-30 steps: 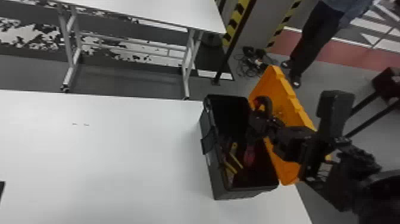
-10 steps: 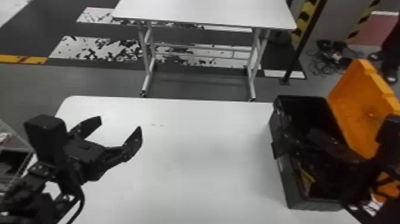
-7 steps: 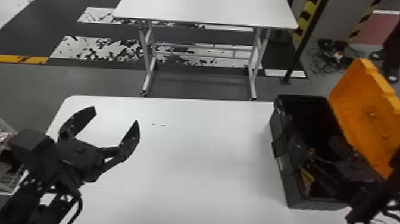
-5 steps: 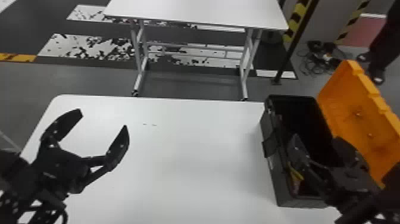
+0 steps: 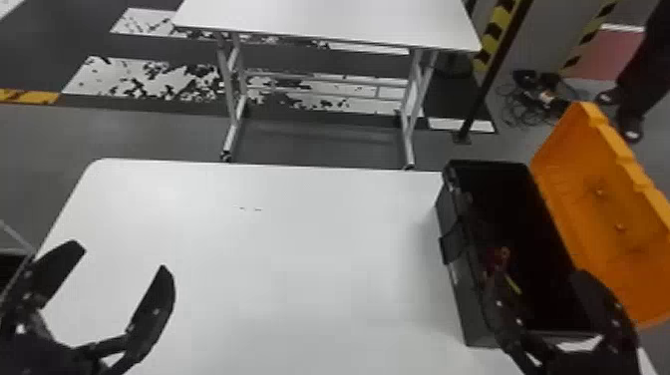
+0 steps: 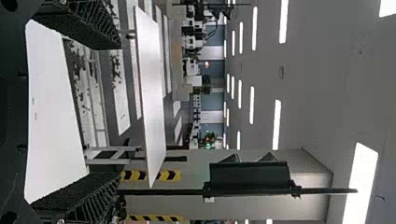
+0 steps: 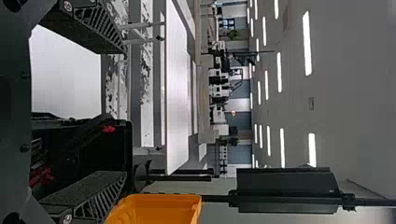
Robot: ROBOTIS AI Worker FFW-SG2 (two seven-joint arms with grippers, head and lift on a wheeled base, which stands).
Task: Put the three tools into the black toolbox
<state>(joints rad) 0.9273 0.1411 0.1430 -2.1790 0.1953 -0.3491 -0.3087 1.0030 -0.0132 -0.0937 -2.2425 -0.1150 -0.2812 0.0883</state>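
Left gripper [image 5: 119,260]: near left of the tabletop [image 5: 299,259], fingers open. Right gripper [image 5: 536,280]: near end of the black toolbox [image 5: 466,309], fingers open. Red-and-yellow tools [image 5: 498,258] lie inside the toolbox. Orange lid [image 5: 613,209]: raised. A second table [image 5: 329,22] stands beyond.

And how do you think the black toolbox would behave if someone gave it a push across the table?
The black toolbox would likely hold its shape, its walls looking rigid. It may slide rather than tip, sitting flat on the smooth-looking table. The orange lid, open to one side, could wobble.
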